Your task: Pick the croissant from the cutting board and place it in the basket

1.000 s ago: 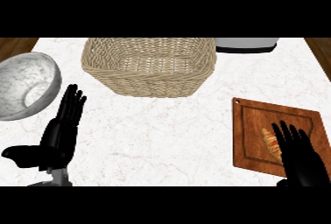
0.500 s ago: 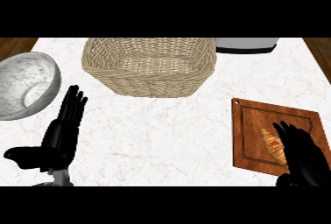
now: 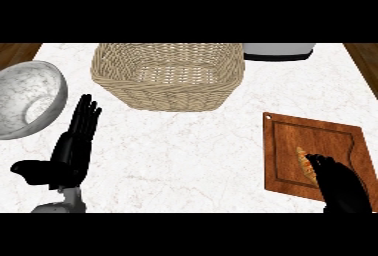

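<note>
left hand (image 3: 70, 150) rested open, fingers straight, at the left of the tabletop (image 3: 184, 160). the basket (image 3: 170, 95) sat upper middle. at right, the right hand (image 3: 341, 185) covered the near end of the croissant (image 3: 303, 159) on the cutting board (image 3: 295, 135); its grip could not be told. grasping step, seemingly; next it needed closing, lifting, carrying left.

The black left hand (image 3: 72, 150) shows at the lower left, held open with its fingers straight and pointing away from the body and its thumb stuck out sideways, above its grey forearm (image 3: 62, 204). The black right hand (image 3: 341, 185) shows at the lower right, palm down, its fingers seemingly curled down over the croissant.
</note>
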